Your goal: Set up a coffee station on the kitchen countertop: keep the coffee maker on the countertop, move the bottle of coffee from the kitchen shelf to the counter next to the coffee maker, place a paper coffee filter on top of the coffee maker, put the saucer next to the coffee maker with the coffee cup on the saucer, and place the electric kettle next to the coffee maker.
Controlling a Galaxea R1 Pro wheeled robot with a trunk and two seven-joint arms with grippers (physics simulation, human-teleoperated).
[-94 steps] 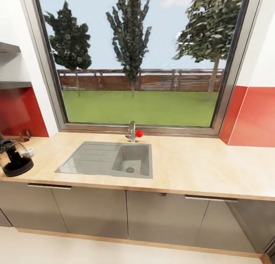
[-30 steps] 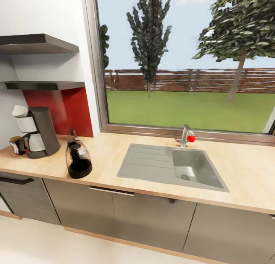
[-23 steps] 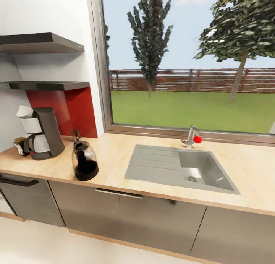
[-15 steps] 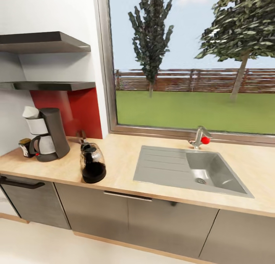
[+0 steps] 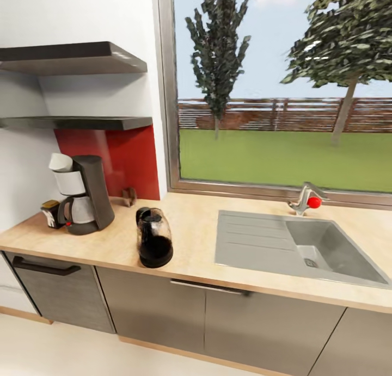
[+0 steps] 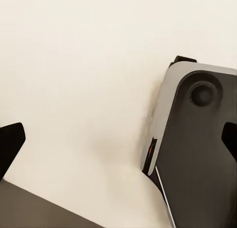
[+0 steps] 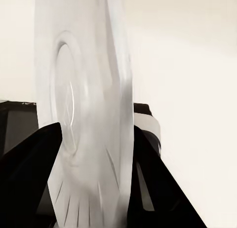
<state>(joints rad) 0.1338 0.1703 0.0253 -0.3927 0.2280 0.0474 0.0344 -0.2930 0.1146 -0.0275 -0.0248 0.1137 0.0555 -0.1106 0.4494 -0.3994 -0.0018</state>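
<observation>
Pale translucent saucer (image 7: pixel 84 119) on edge, clamped between the right gripper (image 7: pixel 89 154) dark fingers, left gripper (image 6: pixel 118 139) fingers spread apart over pale floor, glass electric kettle (image 5: pixel 154 237) centre-left on the countertop (image 5: pixel 201 240), black coffee maker (image 5: pixel 84 193) with white paper filter (image 5: pixel 60 162) farther left.

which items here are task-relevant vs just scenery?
Job: coffee maker with white filter on top; electric kettle to its right on the countertop; saucer held in the right pincer; shelves.

Scenery: sink, faucet, window, cabinets.
</observation>
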